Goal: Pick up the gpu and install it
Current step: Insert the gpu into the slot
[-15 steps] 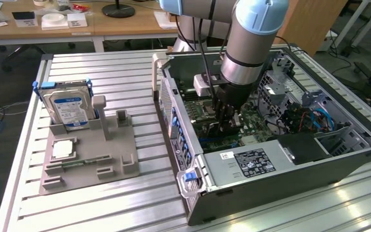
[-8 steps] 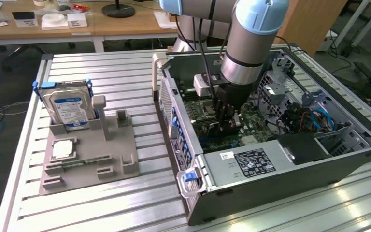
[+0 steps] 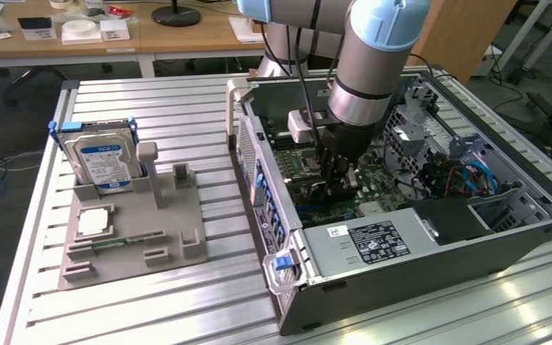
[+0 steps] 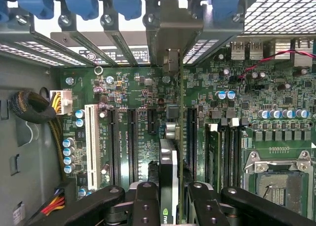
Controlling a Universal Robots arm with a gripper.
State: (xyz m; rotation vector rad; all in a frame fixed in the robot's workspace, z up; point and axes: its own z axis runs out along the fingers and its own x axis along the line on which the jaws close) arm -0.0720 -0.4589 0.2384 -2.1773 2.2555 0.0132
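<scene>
A ribbed aluminium workbench carries the work, with wooden desks across the top of the exterior frame. At centre right of that frame the arm reaches down into an open computer case. The gripper, at the bottom centre of the wrist picture, is closed edge-on around the gpu, its black fingers pressing the thin card from both sides. The card's pale bracket rises to the upper centre of that picture, reaching the rear slot openings under the blue clips.

Below the card lies the green motherboard, with dark expansion slots to its left in the picture, a white slot further left, and the empty processor socket at lower right. The card looks to be at or very near a slot, though whether its edge is seated I cannot tell.

To do this step well, I judge the card should be kept square to the slot, bracket in line with its rear opening, and pressed straight down without tilting.

In the exterior frame's left half, a grey fixture holds a hard drive upright and a small square chip, well apart from the case.
</scene>
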